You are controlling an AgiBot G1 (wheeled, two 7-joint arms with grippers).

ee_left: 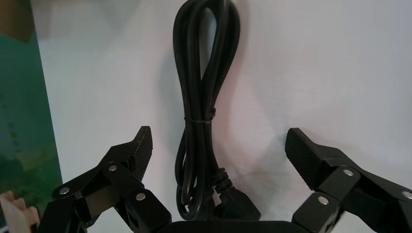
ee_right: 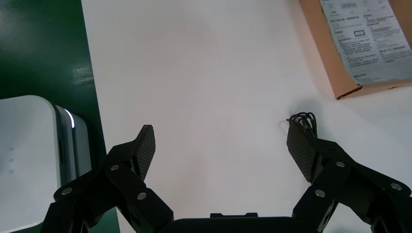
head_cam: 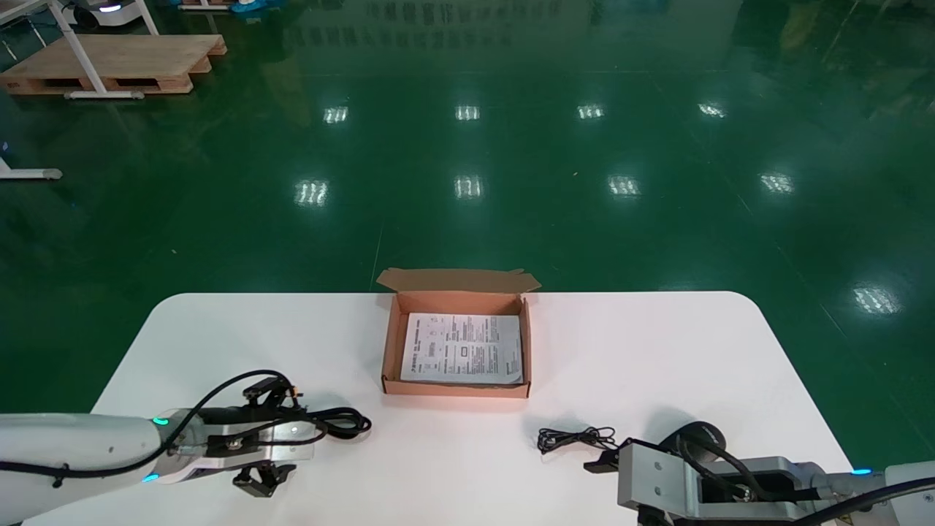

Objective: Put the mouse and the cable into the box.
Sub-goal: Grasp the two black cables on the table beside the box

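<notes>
An open cardboard box stands at the table's middle with a printed sheet lying in it. A thick black cable, coiled and tied, lies at the front left. My left gripper is open and straddles the cable's plug end. In the left wrist view the cable runs between the spread fingers of the left gripper, untouched. A thin black cable bundle lies at the front right. My right gripper is just beside it, open and empty. A dark rounded mouse shows partly behind the right arm.
The white table has rounded far corners, with green floor beyond. The box's back flap stands open behind the box. In the right wrist view the box's corner and the thin cable lie beyond one finger.
</notes>
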